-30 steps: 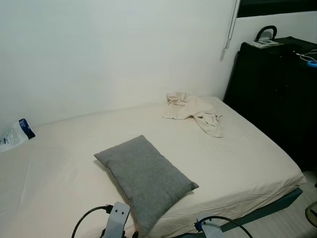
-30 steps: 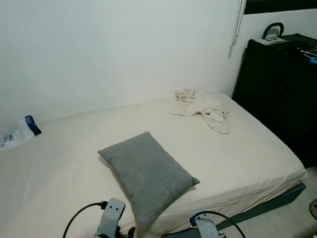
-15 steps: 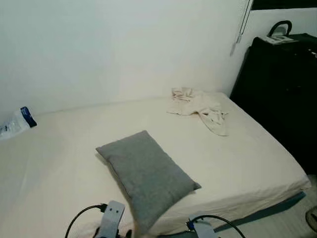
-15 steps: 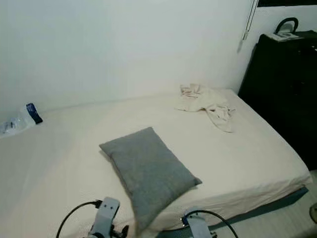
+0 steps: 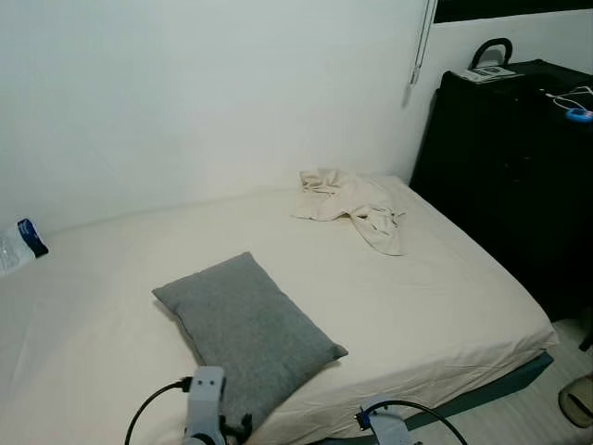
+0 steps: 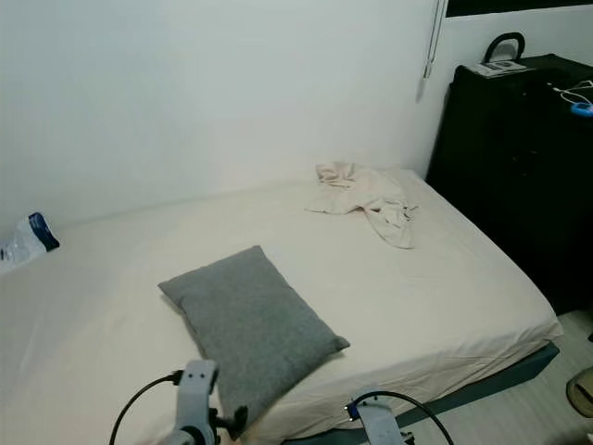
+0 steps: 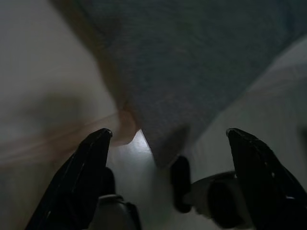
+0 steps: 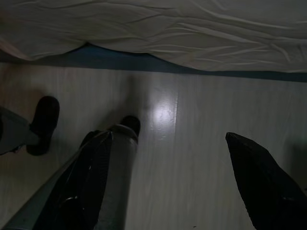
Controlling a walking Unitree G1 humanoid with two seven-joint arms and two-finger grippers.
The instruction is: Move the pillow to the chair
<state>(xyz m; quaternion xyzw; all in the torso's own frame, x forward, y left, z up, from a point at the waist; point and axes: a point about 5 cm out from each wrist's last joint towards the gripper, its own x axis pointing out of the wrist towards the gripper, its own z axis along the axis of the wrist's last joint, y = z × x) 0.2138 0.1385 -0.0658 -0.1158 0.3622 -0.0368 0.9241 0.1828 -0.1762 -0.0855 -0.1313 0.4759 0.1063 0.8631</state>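
The grey pillow point(image 5: 246, 338) is lying untouched on the bed point(image 5: 435, 306) near its front edge, so the task is barely beginning: the left gripper point(image 7: 168, 136) is hovering above its corner, jaws spread, while the right gripper point(image 8: 168, 143), also spread, is hanging over the floor point(image 8: 192, 158).

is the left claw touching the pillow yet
Apart. The left wrist view shows the open left claw short of the pillow, whose corner hangs between the fingers.
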